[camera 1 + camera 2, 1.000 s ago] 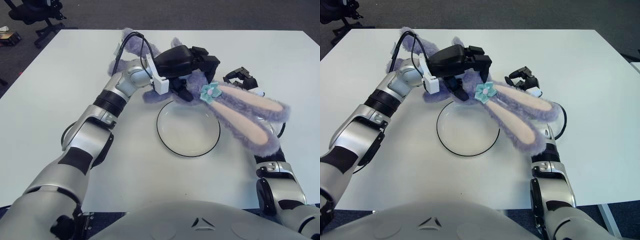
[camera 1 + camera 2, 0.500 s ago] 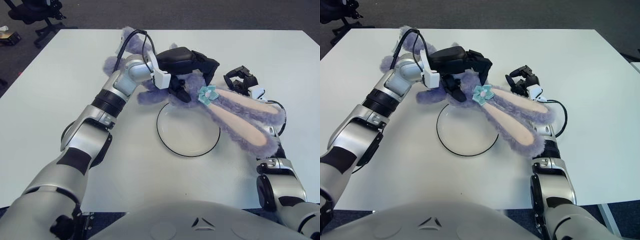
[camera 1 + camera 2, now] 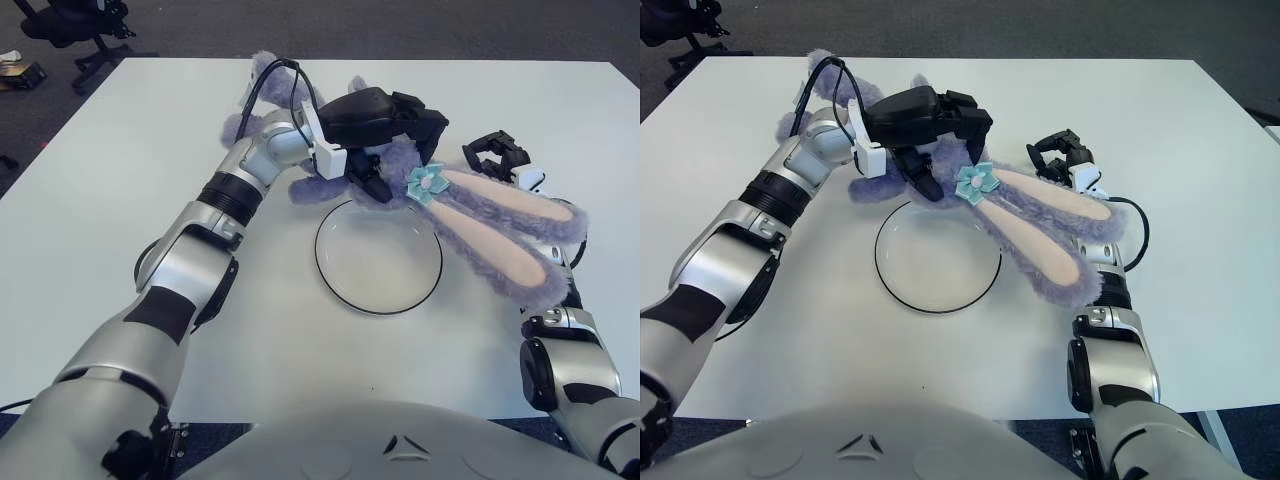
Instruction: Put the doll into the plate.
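White table (image 3: 120, 180): left hand (image 3: 385, 120) fingers clamp the doll (image 3: 480, 225) beyond the plate (image 3: 378, 256); right hand (image 3: 500, 155) relaxed.

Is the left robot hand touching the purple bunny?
Touching. The left eye view shows the left robot hand with fingers curled around the purple bunny doll.

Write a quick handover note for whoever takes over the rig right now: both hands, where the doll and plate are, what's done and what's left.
Left hand: shut on the purple bunny doll, holding it at the plate's far rim.
Right hand: shows right of the doll's head, beyond its ears, holding nothing.
Plate: on the white table, empty in front of the robot.
Doll: long ears reach out over the plate's right edge and past it; the body is behind the plate.
Done: doll grasped.
Left: bring it over the plate's centre, set it down, release.
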{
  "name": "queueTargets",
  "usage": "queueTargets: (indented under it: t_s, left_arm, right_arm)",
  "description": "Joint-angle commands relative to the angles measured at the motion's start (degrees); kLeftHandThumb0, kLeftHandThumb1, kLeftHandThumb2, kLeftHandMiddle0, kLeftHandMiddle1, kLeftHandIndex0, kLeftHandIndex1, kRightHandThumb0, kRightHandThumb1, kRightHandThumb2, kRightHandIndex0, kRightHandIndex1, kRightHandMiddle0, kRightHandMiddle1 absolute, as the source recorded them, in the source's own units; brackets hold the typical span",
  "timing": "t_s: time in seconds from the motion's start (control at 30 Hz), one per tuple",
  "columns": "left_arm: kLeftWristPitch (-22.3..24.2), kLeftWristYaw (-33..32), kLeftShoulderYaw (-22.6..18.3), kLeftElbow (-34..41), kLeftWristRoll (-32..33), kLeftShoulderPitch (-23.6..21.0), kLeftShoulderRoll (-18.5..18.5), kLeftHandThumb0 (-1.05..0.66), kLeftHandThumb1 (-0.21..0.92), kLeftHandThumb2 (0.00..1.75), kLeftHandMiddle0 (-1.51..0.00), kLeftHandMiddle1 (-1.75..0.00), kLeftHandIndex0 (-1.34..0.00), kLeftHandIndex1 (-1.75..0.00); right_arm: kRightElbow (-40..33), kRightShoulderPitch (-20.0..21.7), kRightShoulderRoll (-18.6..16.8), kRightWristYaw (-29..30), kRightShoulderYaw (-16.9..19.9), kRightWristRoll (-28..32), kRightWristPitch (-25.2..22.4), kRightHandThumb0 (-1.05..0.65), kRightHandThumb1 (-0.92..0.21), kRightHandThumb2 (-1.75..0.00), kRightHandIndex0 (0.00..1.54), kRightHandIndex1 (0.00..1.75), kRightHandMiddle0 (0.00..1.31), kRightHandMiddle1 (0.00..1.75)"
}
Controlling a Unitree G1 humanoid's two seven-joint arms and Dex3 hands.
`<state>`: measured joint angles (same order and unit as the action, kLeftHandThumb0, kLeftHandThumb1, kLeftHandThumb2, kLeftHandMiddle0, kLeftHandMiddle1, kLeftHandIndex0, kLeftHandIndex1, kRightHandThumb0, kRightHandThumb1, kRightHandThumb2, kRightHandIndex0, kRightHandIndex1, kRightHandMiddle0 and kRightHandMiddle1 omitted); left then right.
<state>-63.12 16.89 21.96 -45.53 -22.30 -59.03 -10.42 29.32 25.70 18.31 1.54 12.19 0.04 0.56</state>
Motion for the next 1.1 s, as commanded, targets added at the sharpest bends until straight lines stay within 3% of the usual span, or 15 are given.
queueTargets:
  t_s: [0.0, 0.23, 0.5, 0.63, 0.83, 1.07]
  left_arm:
    - [-3.5, -1.8, -0.4, -2.9, -0.5, -3.2, 0.9, 0.05, 0.68, 0.59, -0.94, -1.75, -0.75, -1.75]
    - [-8.8, -2.1, 0.1, -6.9, -0.5, -5.2, 2.9, 0.05, 0.64, 0.66, -0.96, -1.75, -0.77, -1.75]
    - [-10.6, 0.3, 1.4, -8.1, 2.0, -5.5, 5.2, 0.04, 0.63, 0.68, -0.97, -1.75, -0.77, -1.75]
    - [-10.4, 2.9, 2.3, -7.9, 4.3, -5.7, 5.7, 0.03, 0.63, 0.68, -0.97, -1.75, -0.76, -1.75]
    - [-7.8, 11.1, 4.8, -5.6, 12.5, -5.3, 6.5, -0.02, 0.74, 0.48, -0.97, -1.75, -0.75, -1.75]
    - [-5.8, 16.4, 4.6, -3.7, 16.8, -4.4, 6.7, -0.03, 0.77, 0.43, -0.97, -1.75, -0.75, -1.75]
  right_arm:
    - [1.5, -3.0, 1.5, -0.1, 2.3, 1.5, -1.4, -0.35, -0.92, -0.40, 0.75, 1.68, 0.33, 1.61]
    - [-1.0, -6.9, 2.4, -1.1, 4.0, 2.7, -0.8, -0.35, -0.92, -0.41, 0.74, 1.68, 0.31, 1.63]
    - [-6.1, -10.7, 1.7, 0.1, 4.9, 3.1, -2.1, -0.35, -0.92, -0.42, 0.73, 1.67, 0.30, 1.64]
    - [-7.1, -11.3, 1.6, 1.2, 5.1, 2.9, -2.6, -0.35, -0.92, -0.43, 0.73, 1.67, 0.30, 1.64]
    - [-8.4, -12.6, 1.4, 3.1, 5.6, 2.8, -3.1, -0.35, -0.92, -0.44, 0.73, 1.68, 0.28, 1.66]
    - [-8.7, -12.8, 1.5, 3.4, 5.4, 3.0, -3.3, -0.35, -0.92, -0.44, 0.72, 1.69, 0.28, 1.66]
